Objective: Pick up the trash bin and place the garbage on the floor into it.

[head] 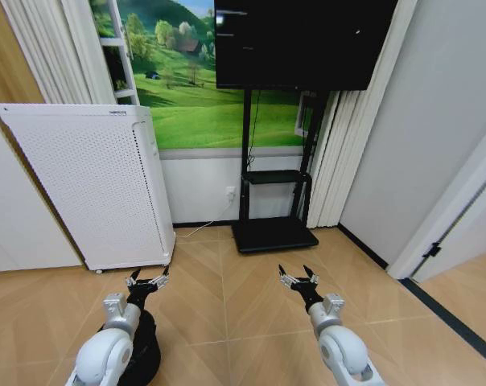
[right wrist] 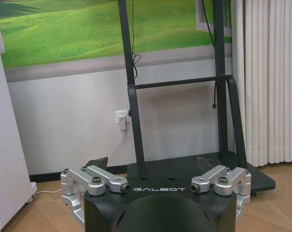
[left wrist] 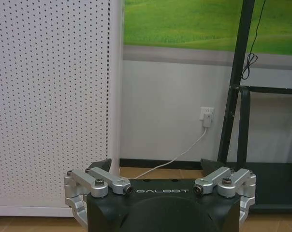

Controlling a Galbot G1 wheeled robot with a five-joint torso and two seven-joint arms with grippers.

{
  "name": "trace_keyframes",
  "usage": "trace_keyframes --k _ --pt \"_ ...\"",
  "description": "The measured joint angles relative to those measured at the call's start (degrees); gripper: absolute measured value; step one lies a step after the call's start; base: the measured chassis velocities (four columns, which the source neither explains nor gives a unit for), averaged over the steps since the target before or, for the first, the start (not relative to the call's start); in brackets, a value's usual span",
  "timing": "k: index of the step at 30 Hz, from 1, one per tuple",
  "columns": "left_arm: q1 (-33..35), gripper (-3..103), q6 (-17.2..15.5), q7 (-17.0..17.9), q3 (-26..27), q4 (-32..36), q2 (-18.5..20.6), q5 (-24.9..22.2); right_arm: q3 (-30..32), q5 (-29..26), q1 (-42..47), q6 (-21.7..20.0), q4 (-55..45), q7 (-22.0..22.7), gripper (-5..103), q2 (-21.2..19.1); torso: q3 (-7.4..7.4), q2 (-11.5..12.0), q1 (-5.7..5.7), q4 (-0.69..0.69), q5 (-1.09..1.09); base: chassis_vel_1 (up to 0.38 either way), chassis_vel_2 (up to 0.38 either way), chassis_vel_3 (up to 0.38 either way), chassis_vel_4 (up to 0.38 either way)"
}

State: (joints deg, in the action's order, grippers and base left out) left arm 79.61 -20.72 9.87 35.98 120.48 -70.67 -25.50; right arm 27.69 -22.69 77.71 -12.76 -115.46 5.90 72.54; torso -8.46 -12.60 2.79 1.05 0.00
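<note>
At the lower left of the head view, the trash bin (head: 146,354) stands on the floor (head: 235,322), partly hidden under the left arm. Its mesh should be light and fairly stiff; the rim looks the best hold. The left gripper (head: 147,281) hovers near it and the right gripper (head: 298,278) over bare floor well to its right, fingers wide, empty. Behind stand the white appliance (head: 90,185) and TV stand (head: 273,233).
</note>
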Motion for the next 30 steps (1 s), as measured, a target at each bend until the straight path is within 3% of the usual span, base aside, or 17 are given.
trace_keyframes --k 30 --pt "0.2 100 -0.04 1.15 1.81 1.57 -0.93 -0.87 0.65 2.57 1.54 0.72 -2.17 0.01 100 0.5 -4.6 -6.55 1.94 0.01 0.0 0.0 0.0 0.0 0.0"
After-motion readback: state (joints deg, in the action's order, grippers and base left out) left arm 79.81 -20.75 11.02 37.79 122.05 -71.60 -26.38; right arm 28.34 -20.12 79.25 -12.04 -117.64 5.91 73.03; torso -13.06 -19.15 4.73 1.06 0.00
